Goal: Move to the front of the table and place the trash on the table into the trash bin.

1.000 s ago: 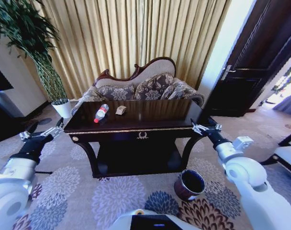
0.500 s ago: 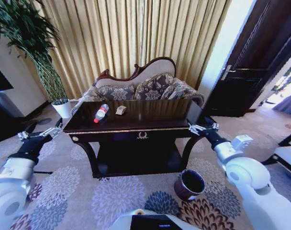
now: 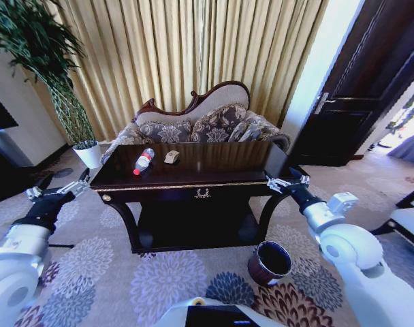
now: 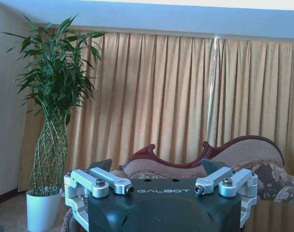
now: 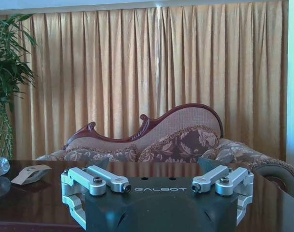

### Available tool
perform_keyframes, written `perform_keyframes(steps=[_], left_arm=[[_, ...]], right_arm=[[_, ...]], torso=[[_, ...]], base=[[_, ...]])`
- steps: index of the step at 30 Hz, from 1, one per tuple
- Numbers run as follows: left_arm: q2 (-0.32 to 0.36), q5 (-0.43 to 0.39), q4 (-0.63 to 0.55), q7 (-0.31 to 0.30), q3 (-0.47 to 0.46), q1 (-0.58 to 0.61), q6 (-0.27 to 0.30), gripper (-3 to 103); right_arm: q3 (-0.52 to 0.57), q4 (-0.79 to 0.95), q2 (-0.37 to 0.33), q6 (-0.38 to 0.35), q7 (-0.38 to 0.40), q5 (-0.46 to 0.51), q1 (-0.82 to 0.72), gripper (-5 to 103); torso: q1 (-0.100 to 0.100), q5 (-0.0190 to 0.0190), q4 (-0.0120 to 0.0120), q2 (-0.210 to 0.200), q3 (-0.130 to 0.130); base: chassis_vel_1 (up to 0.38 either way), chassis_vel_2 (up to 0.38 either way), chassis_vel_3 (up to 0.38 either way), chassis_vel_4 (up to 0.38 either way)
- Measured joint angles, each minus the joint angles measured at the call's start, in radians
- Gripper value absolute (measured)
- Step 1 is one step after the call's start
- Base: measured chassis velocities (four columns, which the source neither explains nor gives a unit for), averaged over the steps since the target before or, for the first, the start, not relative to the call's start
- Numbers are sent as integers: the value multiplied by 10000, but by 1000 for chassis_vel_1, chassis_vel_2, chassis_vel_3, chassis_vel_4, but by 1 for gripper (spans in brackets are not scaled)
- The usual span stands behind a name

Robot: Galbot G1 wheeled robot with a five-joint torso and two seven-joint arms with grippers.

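Now both my grippers are wide open, left gripper [image 3: 57, 189] beside the table's [image 3: 214, 177] left end, right gripper [image 3: 285, 181] at its right corner, bottle [image 3: 144, 161] and scrap [image 3: 171, 157] on top, bin [image 3: 269, 262] on the floor.

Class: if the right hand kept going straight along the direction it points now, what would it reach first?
Probably nothing on the table top ahead of the right hand; beyond its far edge, the sofa. Depth is uncertain.

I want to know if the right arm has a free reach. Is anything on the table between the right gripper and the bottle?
Only the tan paper scrap lies on the table near that line, just right of the bottle. The right gripper hangs open at the table's right end.
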Motion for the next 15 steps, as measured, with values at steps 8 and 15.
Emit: perform_keyframes(steps=[8, 15], left_arm=[[12, 13, 0, 9, 1, 3, -12, 100], [12, 18, 0, 25, 2, 12, -23, 100]], right_arm=[[-7, 13, -166, 19, -9, 140, 105, 100], [-82, 22, -211, 24, -13, 183, 142, 100]], torso=[[0, -2, 1, 0, 0], [1, -1, 0, -1, 1]], base=[[-69, 72, 68, -78], [-112, 107, 109, -103]])
